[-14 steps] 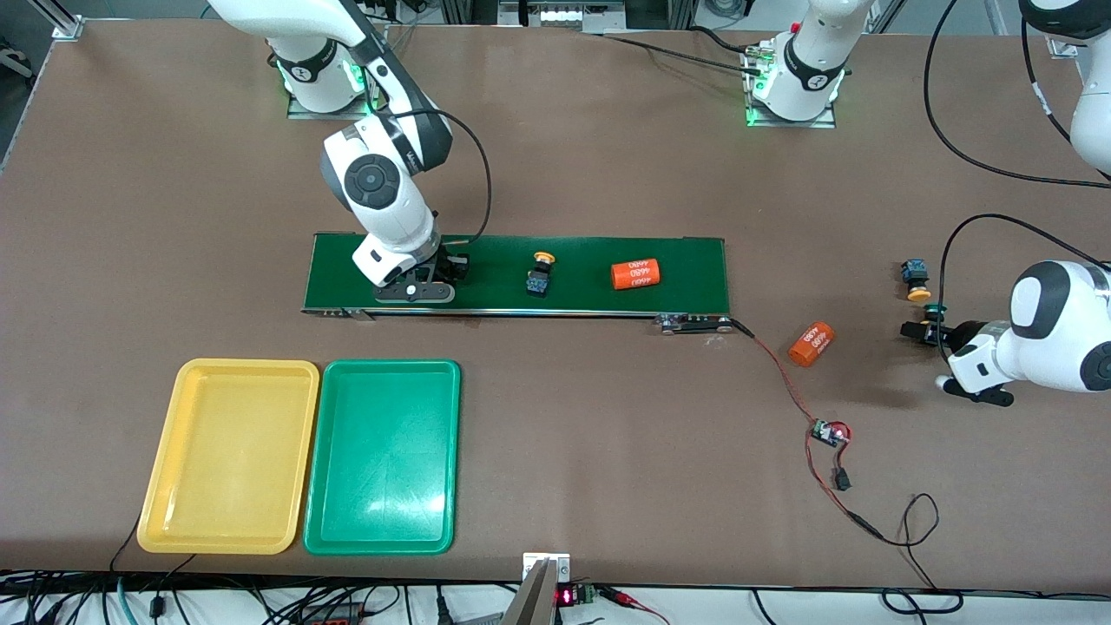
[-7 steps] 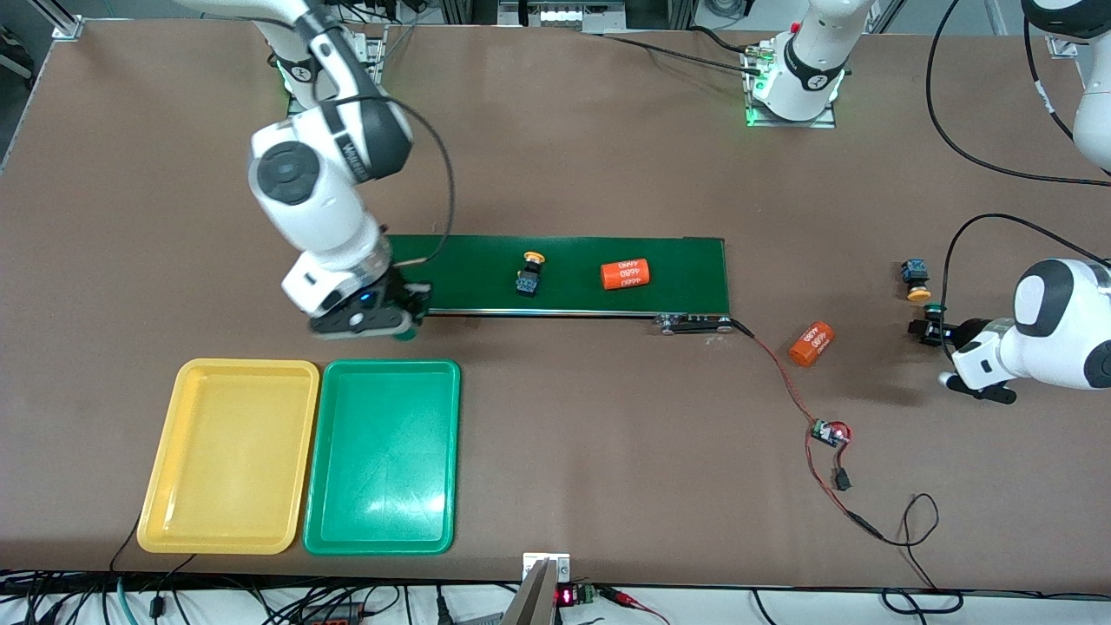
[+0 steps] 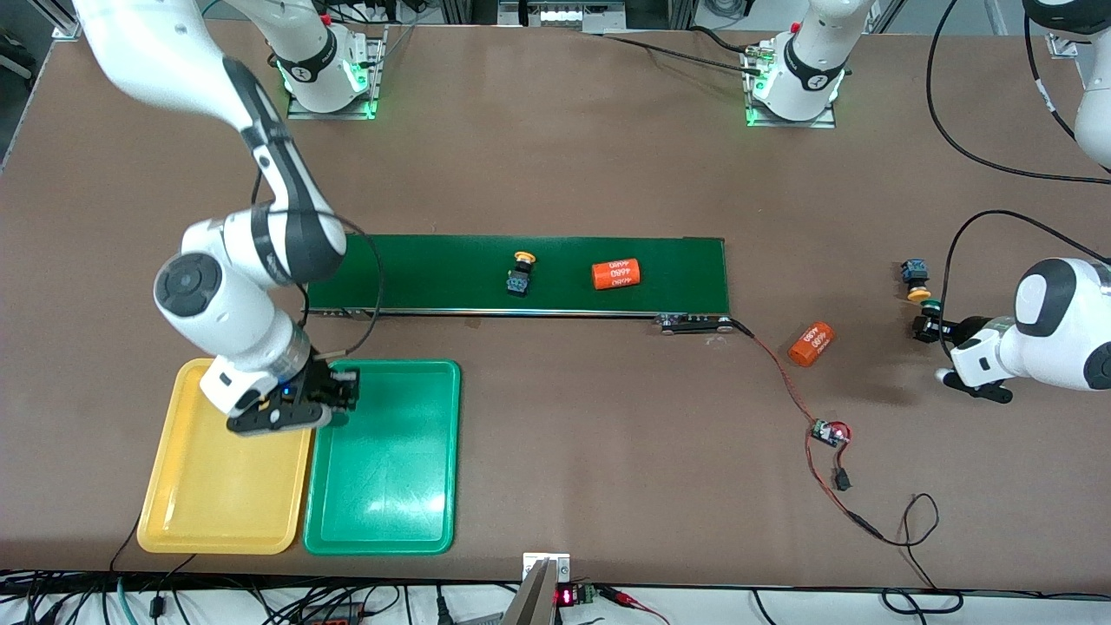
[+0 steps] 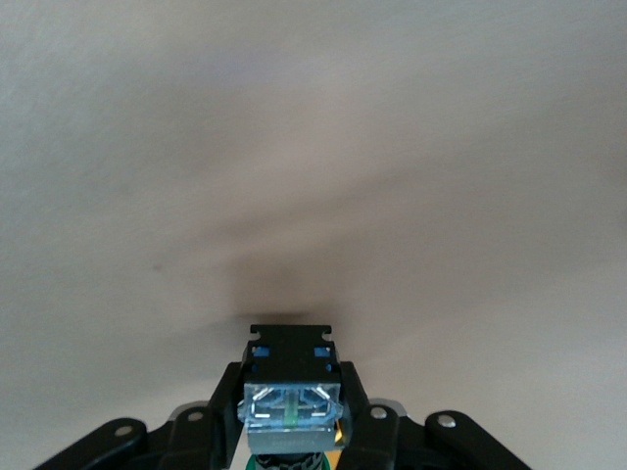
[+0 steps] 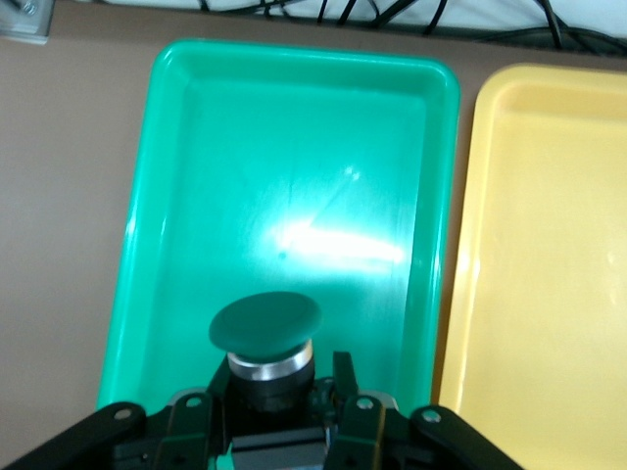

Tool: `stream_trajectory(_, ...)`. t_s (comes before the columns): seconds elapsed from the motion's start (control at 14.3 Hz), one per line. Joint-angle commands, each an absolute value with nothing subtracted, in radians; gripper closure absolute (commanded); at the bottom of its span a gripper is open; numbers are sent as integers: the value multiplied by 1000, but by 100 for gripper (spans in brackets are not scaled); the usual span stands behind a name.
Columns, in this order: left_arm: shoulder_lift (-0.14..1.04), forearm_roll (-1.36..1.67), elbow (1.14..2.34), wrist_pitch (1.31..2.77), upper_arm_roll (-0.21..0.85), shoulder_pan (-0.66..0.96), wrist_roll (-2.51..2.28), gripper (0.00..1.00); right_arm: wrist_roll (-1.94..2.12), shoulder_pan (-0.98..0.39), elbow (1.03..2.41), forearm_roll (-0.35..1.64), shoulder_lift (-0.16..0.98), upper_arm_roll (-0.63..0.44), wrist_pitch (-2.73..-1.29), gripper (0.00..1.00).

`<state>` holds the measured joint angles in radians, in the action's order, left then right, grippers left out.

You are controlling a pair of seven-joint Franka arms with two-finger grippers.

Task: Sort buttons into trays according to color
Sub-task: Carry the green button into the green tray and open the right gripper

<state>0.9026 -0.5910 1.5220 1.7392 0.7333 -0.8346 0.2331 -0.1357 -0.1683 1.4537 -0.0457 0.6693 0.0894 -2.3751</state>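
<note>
My right gripper [image 3: 340, 392] is shut on a green-capped button [image 5: 266, 328] and holds it over the green tray [image 3: 382, 486], near the rim beside the yellow tray [image 3: 217, 495]. Both trays show in the right wrist view, green [image 5: 294, 147] and yellow [image 5: 549, 245], and both are bare. My left gripper [image 3: 927, 328] is shut on a black-and-blue button [image 4: 291, 403] with a green cap, low over the table at the left arm's end. A yellow-capped button [image 3: 913, 279] lies on the table beside it. Another yellow-capped button [image 3: 519, 274] lies on the conveyor belt [image 3: 434, 269].
An orange cylinder [image 3: 616, 273] lies on the belt, toward the left arm's end from the button. A second orange cylinder [image 3: 811, 343] lies on the table off the belt's end. A small circuit board [image 3: 829, 431] with red and black wires lies nearer the front camera.
My right arm swung from the belt's end to over the green tray, carrying the green button. The yellow button and orange cylinder on the belt moved toward the right arm's end. My left gripper barely shifted.
</note>
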Motion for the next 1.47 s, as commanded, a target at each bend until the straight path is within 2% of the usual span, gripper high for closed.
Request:
stream_trajectory(0.0,864,-594,1509,1634,853,-824,221,100,-124,-158,1368,-52,781,104,-2462,98)
stream_trajectory(0.28,867,-508,1526,1557,942,-760,-20,100,-92,-137,1365,-57,880,103,-2620,97)
stream_trajectory(0.42,867,-456,1526,1542,985,-736,-108,100,-84,-130,1365,-57,905,100,-2648,94)
stream_trajectory(0.49,867,-454,1528,1542,997,-707,-162,100,-83,-130,1365,-58,911,100,-2646,77)
stream_trajectory(0.63,867,-453,1539,1542,1023,-667,-218,100,-71,-126,1367,-61,920,98,-2648,63)
stream_trajectory(0.7,868,-453,1546,1549,1054,-666,-242,100,-52,-126,1367,-61,923,94,-2649,59)
stream_trajectory(0.77,870,-451,1554,1558,1068,-661,-273,100,-46,-124,1367,-61,926,89,-2649,35)
stream_trajectory(0.91,870,-451,1580,1601,1084,-652,-317,100,-43,-123,1367,-61,931,87,-2649,0)
stream_trajectory(1.12,865,-453,1655,1695,1101,-649,-402,100,-38,-124,1383,-63,890,87,-2629,0)
stream_trajectory(1.4,865,-462,1775,1798,1147,-643,-613,100,-37,-158,1404,-55,743,97,-2305,0)
